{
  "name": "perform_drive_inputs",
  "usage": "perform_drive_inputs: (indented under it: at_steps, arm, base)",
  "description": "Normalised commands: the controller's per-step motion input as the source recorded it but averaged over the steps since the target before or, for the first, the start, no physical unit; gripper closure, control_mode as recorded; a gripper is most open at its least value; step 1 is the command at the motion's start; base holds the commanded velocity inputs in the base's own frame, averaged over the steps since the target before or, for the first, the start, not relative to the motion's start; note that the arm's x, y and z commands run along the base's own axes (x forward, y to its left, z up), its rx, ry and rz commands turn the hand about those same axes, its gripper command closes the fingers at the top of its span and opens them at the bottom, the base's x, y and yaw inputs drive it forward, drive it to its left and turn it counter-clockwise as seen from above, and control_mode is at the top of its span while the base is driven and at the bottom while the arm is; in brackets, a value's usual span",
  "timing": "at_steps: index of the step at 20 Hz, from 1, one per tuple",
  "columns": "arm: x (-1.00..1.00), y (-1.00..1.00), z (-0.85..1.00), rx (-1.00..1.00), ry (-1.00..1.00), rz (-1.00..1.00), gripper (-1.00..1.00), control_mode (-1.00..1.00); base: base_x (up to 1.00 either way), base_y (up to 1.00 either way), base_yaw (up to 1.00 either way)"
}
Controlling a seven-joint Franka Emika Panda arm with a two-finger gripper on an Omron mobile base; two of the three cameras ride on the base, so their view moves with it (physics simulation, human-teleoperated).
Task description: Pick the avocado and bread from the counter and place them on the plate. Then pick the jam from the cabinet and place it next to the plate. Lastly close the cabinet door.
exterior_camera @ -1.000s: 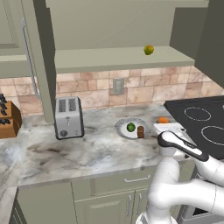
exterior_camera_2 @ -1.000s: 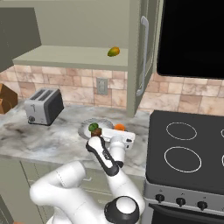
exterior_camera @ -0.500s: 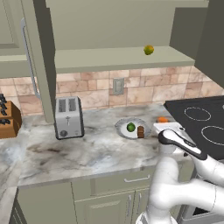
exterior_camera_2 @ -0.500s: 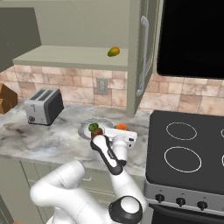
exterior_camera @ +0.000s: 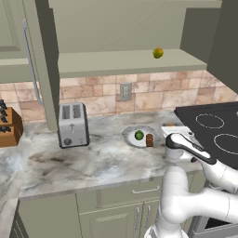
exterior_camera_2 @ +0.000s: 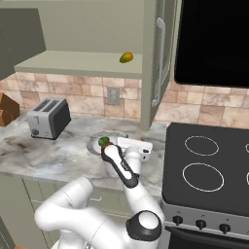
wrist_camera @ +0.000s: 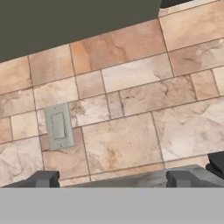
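Observation:
The plate (exterior_camera: 132, 134) (exterior_camera_2: 93, 144) lies on the marble counter (exterior_camera: 93, 158), left of the stove. On it rest the dark green avocado (exterior_camera: 139, 135) (exterior_camera_2: 103, 141) and the reddish-brown bread (exterior_camera: 149, 140). Just right of the plate, the orange jam (exterior_camera: 169, 124) (exterior_camera_2: 142, 139) peeks out as a sliver from behind my white hand. My gripper (exterior_camera: 171, 128) (exterior_camera_2: 132, 144) (wrist_camera: 113, 179) hovers low there, pointing at the tiled backsplash. It is open, with nothing between its fingertips (wrist_camera: 43, 178). The cabinet door (exterior_camera: 45, 60) (exterior_camera_2: 150, 63) stands swung open.
A yellow-green fruit (exterior_camera: 158, 53) (exterior_camera_2: 126, 57) sits on the cabinet shelf. A toaster (exterior_camera: 73, 124) (exterior_camera_2: 47, 117) and a knife block (exterior_camera: 9, 128) stand to the left. The black stove (exterior_camera: 216, 132) (exterior_camera_2: 209, 165) is to the right, and a wall outlet (wrist_camera: 57, 127) lies straight ahead of the hand.
The fingers have spread apart from a narrower stance. The hand has stayed by the plate's right side, and the things on the plate have not moved.

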Motion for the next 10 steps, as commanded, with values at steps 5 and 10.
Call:
perform_drive_inputs:
  at_steps: [5, 10]
  arm:
    - [0.0, 0.0, 0.53, 0.0, -0.05, -0.06, -1.0, -1.0]
    - [-0.09, 0.0, 0.86, 0.03, -0.02, -0.09, -1.0, -1.0]
  base:
    - [0.0, 0.0, 0.0]
    - [0.0, 0.0, 0.0]
